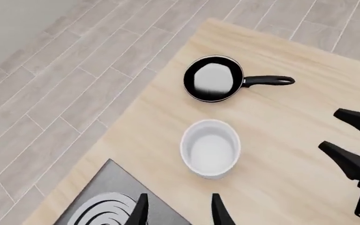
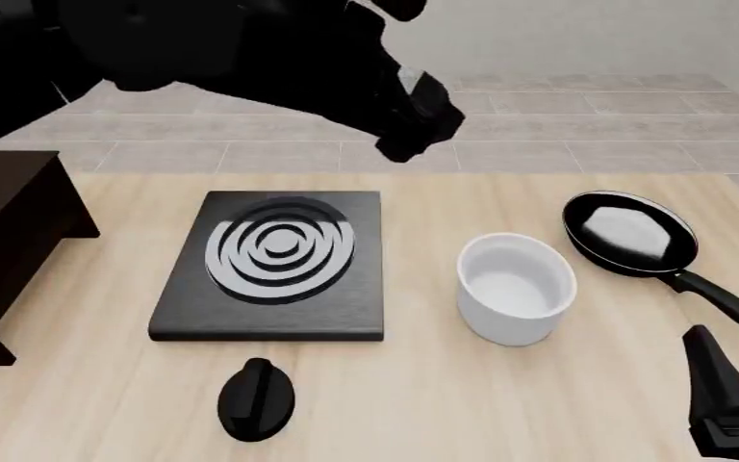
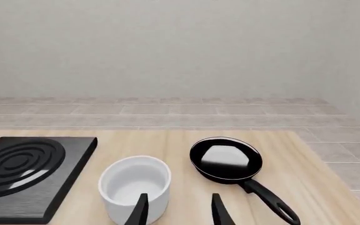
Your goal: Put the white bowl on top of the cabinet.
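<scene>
While the white bowl [image 2: 515, 288] sits upright between stove [image 2: 276, 265] and pan [image 2: 631, 234], the right gripper [image 2: 726, 399], fingers parted and empty, waits nearer, the bowl lying toward its 10 o'clock

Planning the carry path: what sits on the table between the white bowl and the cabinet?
In the front view, the black stove slab lies between the white bowl and the cabinet.
</scene>
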`<state>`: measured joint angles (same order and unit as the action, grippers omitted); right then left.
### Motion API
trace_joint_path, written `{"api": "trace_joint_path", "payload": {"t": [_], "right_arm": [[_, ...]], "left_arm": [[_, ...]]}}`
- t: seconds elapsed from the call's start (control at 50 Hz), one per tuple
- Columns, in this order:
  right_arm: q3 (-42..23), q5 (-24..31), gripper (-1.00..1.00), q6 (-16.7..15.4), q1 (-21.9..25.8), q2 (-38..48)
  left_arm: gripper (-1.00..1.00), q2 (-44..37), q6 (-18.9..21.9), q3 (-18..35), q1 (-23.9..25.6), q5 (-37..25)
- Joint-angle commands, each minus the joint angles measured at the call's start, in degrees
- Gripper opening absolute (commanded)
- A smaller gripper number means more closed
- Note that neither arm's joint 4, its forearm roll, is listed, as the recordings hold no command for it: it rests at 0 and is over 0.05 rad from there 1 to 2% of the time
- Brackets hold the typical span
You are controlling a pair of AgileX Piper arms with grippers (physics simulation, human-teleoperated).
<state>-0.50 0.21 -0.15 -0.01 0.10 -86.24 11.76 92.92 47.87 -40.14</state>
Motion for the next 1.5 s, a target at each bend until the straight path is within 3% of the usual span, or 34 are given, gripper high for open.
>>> {"api": "trace_joint_path", "payload": {"t": [0.02,0.16,0.4,0.48,0.9,1.24,1.5], "right_arm": [[-0.12,0.22,1.0,0.06,0.0,-0.02],[-0.17,0.07,1.0,-0.12,0.01,-0.05],[0.09,-0.23,1.0,-0.13,0.01,-0.01],[0.0,0.19,1.0,0.15,-0.01,0.01],[0.22,-0.13,1.0,0.1,0.0,0.04],[0.27,-0.21,1.0,0.09,0.01,0.08],[0.11,-0.2,1.0,-0.09,0.02,-0.02]], "left_arm": [[1.0,-5.83,1.06,4.24,4.44,-3.45],[1.0,-8.44,2.37,5.45,4.83,-4.14],[1.0,-14.47,4.0,13.5,4.26,-7.01],[1.0,-15.11,3.85,12.12,6.74,-6.12],[1.0,-20.62,4.09,10.84,10.13,-2.57],[1.0,-23.99,9.62,6.47,11.89,-1.25],[1.0,-26.17,10.39,7.54,12.87,-1.09]]}}
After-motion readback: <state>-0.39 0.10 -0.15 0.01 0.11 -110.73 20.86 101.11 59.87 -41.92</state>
